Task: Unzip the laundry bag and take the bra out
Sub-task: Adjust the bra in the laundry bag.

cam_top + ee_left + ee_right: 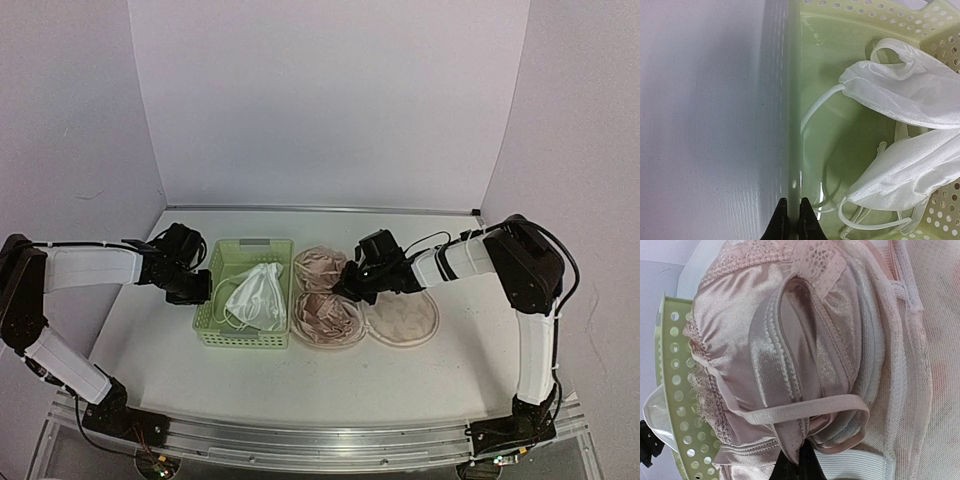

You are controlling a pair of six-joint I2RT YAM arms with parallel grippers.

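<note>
Just right of the green basket (213, 331), the laundry bag (405, 322) lies unzipped and spread open with the bra (325, 318) inside, the right gripper (798, 466) pinched shut on its satin, so only lifting out remains, while the left gripper (794, 226) is clamped on the basket's left wall.

The basket (205, 320) lies left of the opened laundry bag (405, 322), just beside it. A garment (255, 297) lies in the basket, and the bra (322, 316) in the bag's left half.
</note>
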